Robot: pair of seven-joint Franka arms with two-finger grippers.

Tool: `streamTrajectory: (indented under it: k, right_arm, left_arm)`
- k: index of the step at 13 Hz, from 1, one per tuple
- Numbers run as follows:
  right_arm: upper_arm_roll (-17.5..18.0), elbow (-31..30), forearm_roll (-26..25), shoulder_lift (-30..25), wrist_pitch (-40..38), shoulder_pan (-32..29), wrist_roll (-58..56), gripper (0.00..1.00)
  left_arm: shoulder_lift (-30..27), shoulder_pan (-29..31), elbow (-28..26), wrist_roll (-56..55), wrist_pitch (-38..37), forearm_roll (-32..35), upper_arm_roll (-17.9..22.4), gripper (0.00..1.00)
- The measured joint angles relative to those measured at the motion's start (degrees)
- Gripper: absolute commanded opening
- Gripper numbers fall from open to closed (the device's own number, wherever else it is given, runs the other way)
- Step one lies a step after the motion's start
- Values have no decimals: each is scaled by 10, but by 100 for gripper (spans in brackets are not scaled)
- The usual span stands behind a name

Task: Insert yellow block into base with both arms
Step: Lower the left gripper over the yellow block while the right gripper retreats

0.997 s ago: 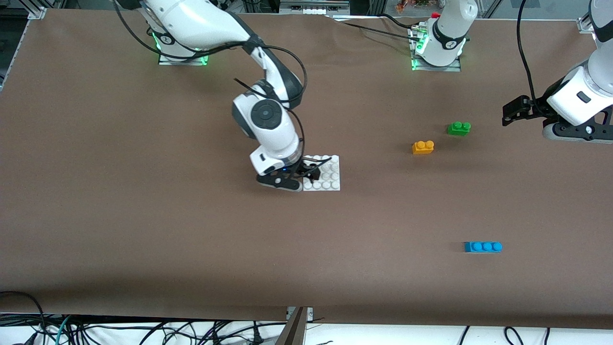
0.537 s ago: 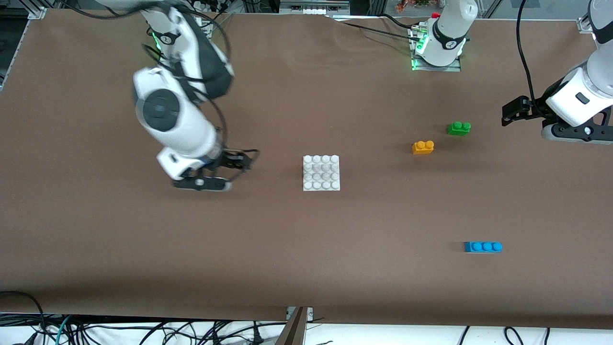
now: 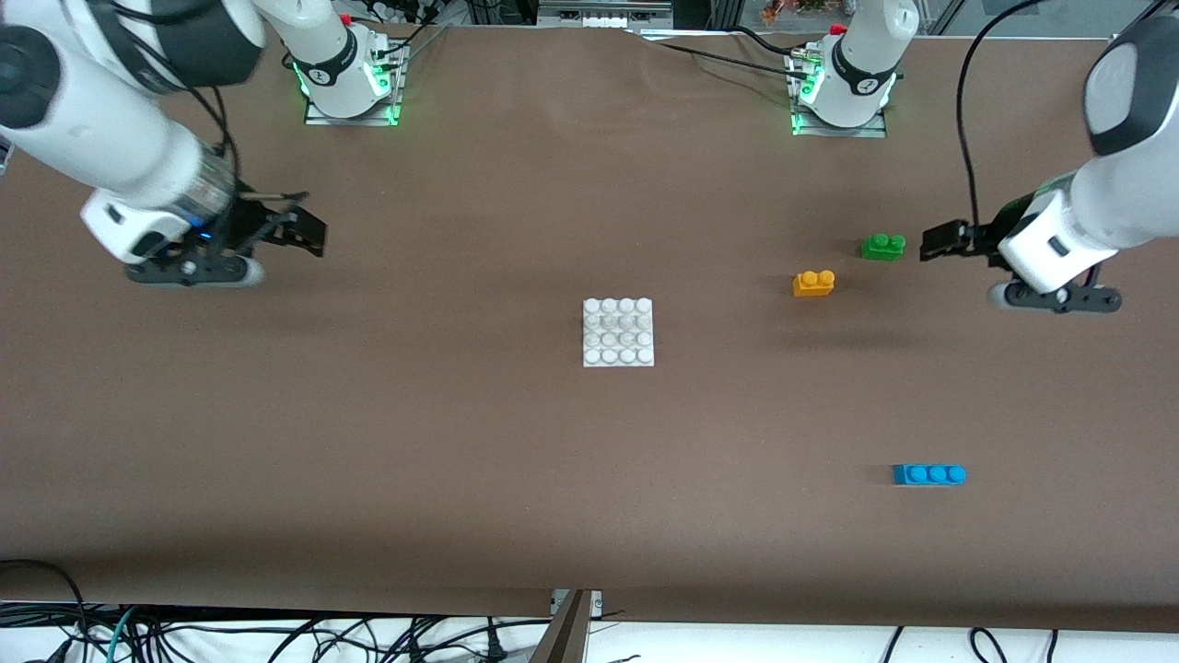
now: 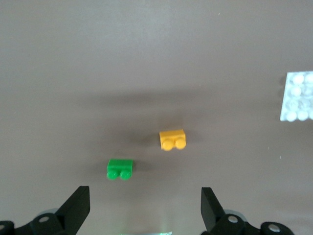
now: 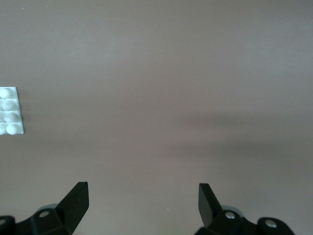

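While the white base (image 3: 618, 332) lay flat in the middle of the brown table (image 3: 461, 460), both arms hung over it, out toward the two ends. The right gripper (image 3: 302, 230) was up over the table at the right arm's end, with its two black fingers (image 5: 76, 200) spread wide and nothing between them. The left gripper (image 3: 941, 242) hung high at the left arm's end, above the table near the green brick (image 3: 882, 246), and its fingers (image 4: 78, 208) were wide apart and empty too. The yellow block (image 3: 813, 283) sat on the table near the green brick, a little nearer the front camera, and well apart from the base. The blue three-stud brick (image 3: 928, 474) lay alone, nearer the front camera than all the rest.
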Motion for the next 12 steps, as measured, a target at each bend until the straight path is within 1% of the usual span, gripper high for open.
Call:
streamTrajectory:
  k: [3,5,7,12]
  right_arm:
    - [-45,8,0,-6,-13,-7,-68,99]
    - [-53,11,0,-6,-17,-22,-94,99]
    - [-62,20,-5,-6,-20,-26,-97,99]
    - [-64,47,-14,-5,-50,-26,-97,99]
  left_arm:
    - [18,-3,-64,-35,94,0,-15,100]
    - [18,-4,-106,-68,137,0,-30,100]
    - [18,-5,-150,-82,183,0,-37,100]
    - [2,-5,-288,-90,330,0,-49,100]
